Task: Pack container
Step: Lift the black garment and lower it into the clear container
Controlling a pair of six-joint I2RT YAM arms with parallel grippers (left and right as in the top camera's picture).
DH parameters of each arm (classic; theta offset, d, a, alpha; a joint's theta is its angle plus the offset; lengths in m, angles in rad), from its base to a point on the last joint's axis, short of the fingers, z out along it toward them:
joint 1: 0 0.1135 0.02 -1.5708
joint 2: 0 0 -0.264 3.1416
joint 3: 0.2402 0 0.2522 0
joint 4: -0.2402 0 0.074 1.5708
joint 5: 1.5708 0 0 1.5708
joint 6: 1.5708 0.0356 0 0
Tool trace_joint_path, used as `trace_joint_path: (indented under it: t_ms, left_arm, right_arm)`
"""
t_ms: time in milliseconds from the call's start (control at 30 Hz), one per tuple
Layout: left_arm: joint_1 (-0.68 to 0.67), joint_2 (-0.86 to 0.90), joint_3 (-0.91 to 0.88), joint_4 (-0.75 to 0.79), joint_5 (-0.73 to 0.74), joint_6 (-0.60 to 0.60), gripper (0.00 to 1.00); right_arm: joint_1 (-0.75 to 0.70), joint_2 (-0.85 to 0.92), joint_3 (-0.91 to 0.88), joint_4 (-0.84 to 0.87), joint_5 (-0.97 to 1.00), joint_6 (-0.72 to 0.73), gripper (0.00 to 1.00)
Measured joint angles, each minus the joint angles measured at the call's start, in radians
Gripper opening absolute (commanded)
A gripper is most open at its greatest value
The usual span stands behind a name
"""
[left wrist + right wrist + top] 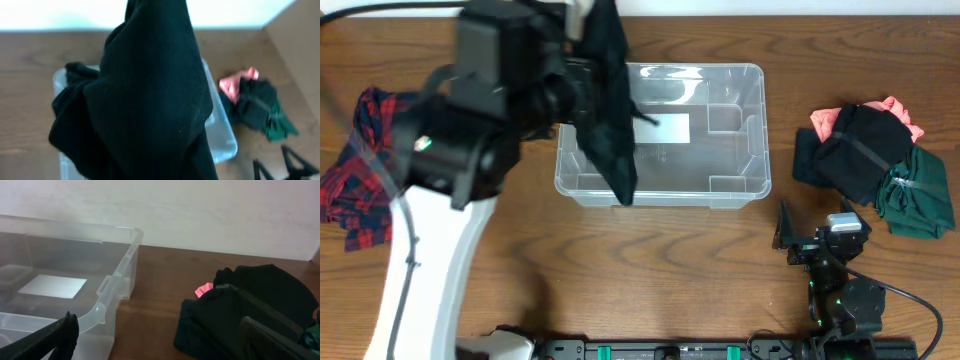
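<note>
The left gripper [582,28] is high above the table, at the upper left of the overhead frame. A black garment [610,110] hangs from it, so it is clamped on the cloth, though the fingers themselves are buried in fabric. The garment drapes down over the left half of the container [758,140], its tip lying across the near rim in the picture. Whether that tip touches the plastic cannot be told. Behind the gripper the left arm [470,140] is raised close to the camera, large and blurred, and its white link runs off the lower left edge.

The right gripper [159,323] sits low at the lower right of the overhead frame, its fingers spread wide with nothing between them.

The middle of the left wrist view is filled by the black cloth, with table, wall, both sides of the container and the clothes pile [255,107] showing past it. From above, the arm covers the container's far left corner and part of a red plaid cloth [360,170], which reaches the left edge of the frame. The garment overlaps the left end of the white label [665,128] on the container's floor. The right wrist view cuts the container off at its left.

The container stands at the top centre of the table [650,270], its right half bare. Open wood separates it from the black, pink and green pile at the right, and a wide bare strip lies below it.
</note>
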Motion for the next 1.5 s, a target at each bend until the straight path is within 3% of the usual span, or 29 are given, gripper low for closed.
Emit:
trace_joint_path:
  t_ms: [300, 600, 900, 1400, 1467, 1500]
  left_arm:
    - [-0.065, 0.17, 0.0, -0.116, 0.0, 0.089, 0.06]
    - [-0.064, 0.18, 0.0, -0.131, -0.066, 0.122, 0.06]
    - [-0.064, 0.18, 0.0, -0.152, -0.155, 0.126, 0.06]
    - [-0.064, 0.27, 0.0, -0.115, -0.165, 0.072, 0.06]
    - [-0.064, 0.278, 0.0, -0.097, -0.159, 0.063, 0.08]
    - [-0.065, 0.279, 0.0, -0.089, -0.158, 0.055, 0.17]
  right_arm:
    - [0.0, 0.0, 0.0, 0.0, 0.0, 0.0, 0.99]
    - [0.0, 0.0, 0.0, 0.0, 0.0, 0.0, 0.99]
    - [0.0, 0.0, 0.0, 0.0, 0.0, 0.0, 0.99]
    - [0.0, 0.0, 0.0, 0.0, 0.0, 0.0, 0.99]
    - [0.0, 0.0, 0.0, 0.0, 0.0, 0.0, 0.99]
    - [0.0, 0.0, 0.0, 0.0, 0.0, 0.0, 0.99]
